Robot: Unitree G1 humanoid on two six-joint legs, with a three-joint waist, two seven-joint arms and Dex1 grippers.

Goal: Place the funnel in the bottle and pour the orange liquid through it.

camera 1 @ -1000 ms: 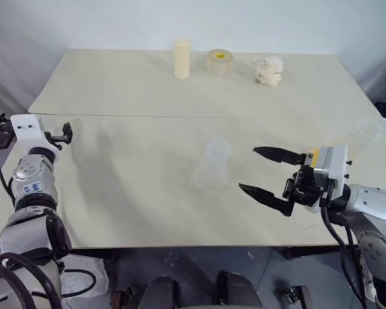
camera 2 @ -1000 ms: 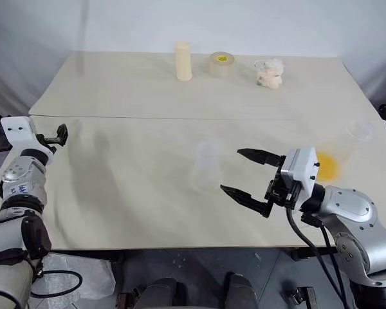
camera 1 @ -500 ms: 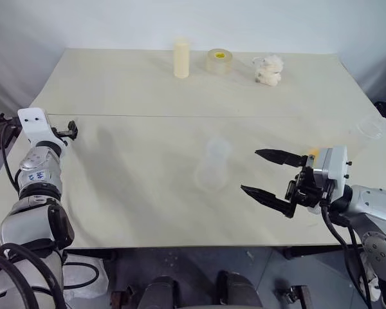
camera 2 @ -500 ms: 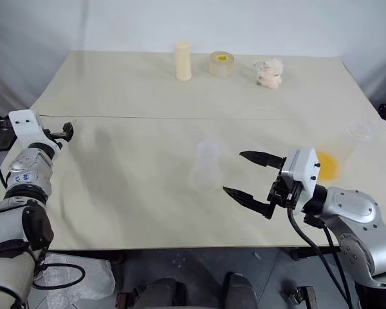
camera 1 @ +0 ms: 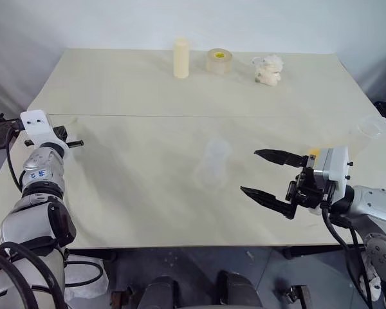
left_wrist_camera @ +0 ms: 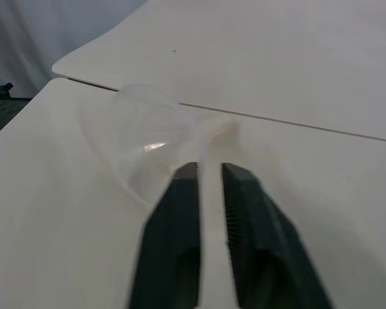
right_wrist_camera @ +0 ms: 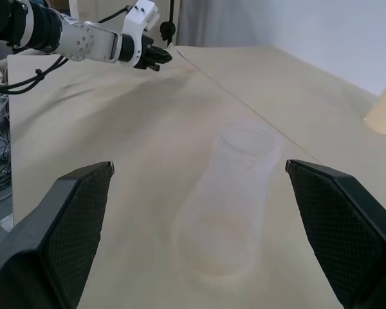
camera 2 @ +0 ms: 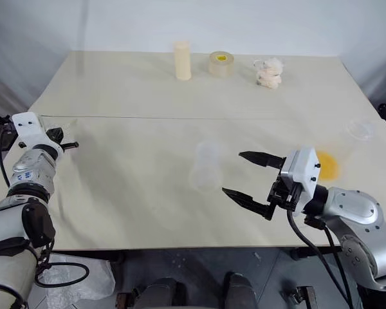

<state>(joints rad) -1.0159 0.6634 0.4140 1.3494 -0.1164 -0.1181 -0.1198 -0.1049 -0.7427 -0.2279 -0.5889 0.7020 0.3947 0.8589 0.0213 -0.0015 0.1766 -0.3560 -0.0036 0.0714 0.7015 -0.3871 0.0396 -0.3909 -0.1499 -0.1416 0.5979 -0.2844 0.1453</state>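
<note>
The clear funnel (left_wrist_camera: 145, 135) lies on its side at the table's left edge. My left gripper (camera 1: 76, 143) is level there, and its fingers (left_wrist_camera: 180, 193) are shut on the funnel's thin wall. The see-through conical bottle (camera 1: 213, 161) stands upright mid-table, and the right wrist view also shows the bottle (right_wrist_camera: 235, 193). To the bottle's right my right gripper (camera 1: 249, 171) hovers wide open and holds nothing. Behind that gripper's wrist, the orange liquid (camera 2: 326, 166) glows through a clear container.
Along the far edge stand a cream cylinder (camera 1: 181, 58), a tape roll (camera 1: 219, 61) and a white crumpled lump (camera 1: 268, 69). A clear cup (camera 1: 372, 127) sits at the far right. A seam (camera 1: 180, 116) runs across the tabletop.
My left gripper's fingers have closed from open to shut at the funnel. The right arm and the bottle have stayed put.
</note>
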